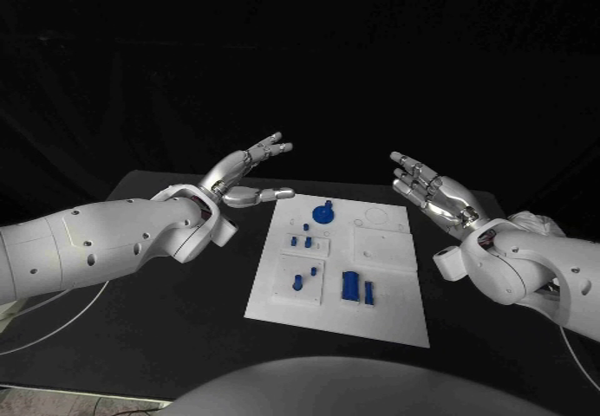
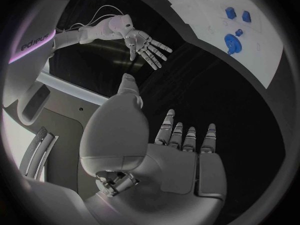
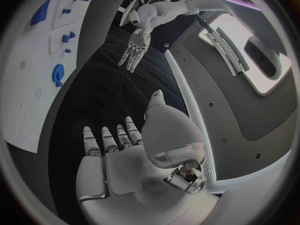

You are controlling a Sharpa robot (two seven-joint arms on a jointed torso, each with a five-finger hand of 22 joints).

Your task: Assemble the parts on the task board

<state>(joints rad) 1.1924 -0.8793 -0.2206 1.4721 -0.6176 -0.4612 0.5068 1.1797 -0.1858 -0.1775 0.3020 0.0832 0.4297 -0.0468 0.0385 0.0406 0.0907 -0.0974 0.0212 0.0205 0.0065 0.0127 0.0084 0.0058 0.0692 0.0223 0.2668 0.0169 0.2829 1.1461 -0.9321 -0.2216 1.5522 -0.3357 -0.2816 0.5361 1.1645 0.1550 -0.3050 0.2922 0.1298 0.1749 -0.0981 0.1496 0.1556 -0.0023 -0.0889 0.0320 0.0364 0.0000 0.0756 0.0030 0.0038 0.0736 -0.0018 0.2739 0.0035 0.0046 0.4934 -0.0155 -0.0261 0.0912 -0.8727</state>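
We are logging: task board [image 1: 390,299] lying mid-table [image 1: 150,347], blue parts [image 1: 322,211] sitting on it. Left hand [image 1: 248,173], right hand [image 1: 432,192] hovering beside board, fingers spread, gripping nothing.

A white task board [image 1: 388,316] lies on a black table [image 1: 163,329] between two silver hands, the left hand [image 1: 245,173] and right hand [image 1: 432,192], both on white arms. Between the hands, the parts [image 1: 354,287] on the board are plain blue.

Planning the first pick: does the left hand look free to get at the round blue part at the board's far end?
Probably yes: left hand is open, nothing lies between it and the round blue part.
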